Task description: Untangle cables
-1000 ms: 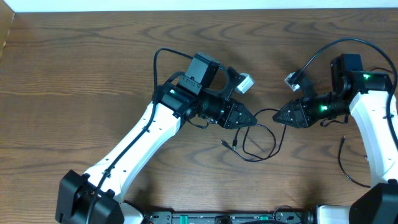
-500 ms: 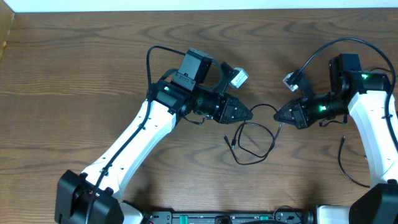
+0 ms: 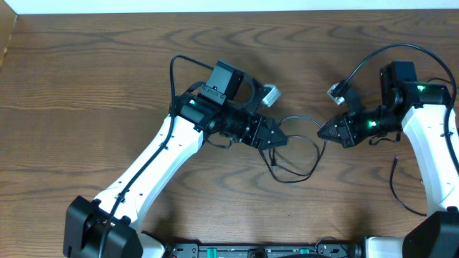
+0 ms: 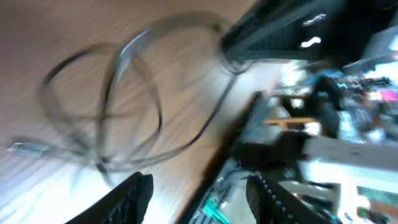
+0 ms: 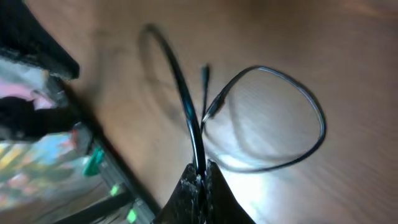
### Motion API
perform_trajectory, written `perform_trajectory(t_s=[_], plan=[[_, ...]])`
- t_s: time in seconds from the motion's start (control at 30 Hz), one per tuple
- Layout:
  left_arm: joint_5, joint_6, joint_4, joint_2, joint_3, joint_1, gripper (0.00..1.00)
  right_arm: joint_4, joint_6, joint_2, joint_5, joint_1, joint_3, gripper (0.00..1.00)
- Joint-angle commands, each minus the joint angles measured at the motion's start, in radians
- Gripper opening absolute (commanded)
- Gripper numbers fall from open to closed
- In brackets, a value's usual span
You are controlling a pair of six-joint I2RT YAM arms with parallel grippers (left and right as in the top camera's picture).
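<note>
The right gripper (image 5: 199,180) pinches one black strand of the cables (image 5: 180,93) at its tips. The left gripper (image 4: 199,186) stands parted and empty (loops just ahead hang crossed), and the held cable is already lifted clear of the others.

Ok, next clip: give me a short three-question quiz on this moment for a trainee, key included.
1. True or false: the left tool has its fingers spread, with nothing between them.
2. Which tool pinches the black cable? A) left B) right C) both
3. In the overhead view, where do the cable loops lie relative to the two tools?

Key
1. True.
2. B: the right tool is closed on it at its fingertips.
3. In the air above the wooden table, between the two tools.
</note>
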Motion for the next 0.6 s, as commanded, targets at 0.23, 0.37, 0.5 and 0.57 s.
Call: perform_trajectory(t_s=[0.23,0.37,0.5,0.57], plan=[[-0.608,-0.003,-0.263,-0.013,-0.005,0.004,0.54,0.171,0.321,-0.001,0.461,-0.002,0.088,0.01],[-0.607,-0.003,-0.266,-0.013,-0.005,0.003,0.54,0.133,0.346,-0.001,0.574,-0.020,0.282,0.01],[-0.607,-0.004,-0.266,-0.013,-0.005,0.003,0.54,0.099,0.372,-0.002,0.713,-0.048,0.529,0.01],[-0.607,-0.006,-0.266,-0.013,-0.005,0.003,0.54,0.097,0.394,-0.001,0.798,-0.068,0.644,0.01]])
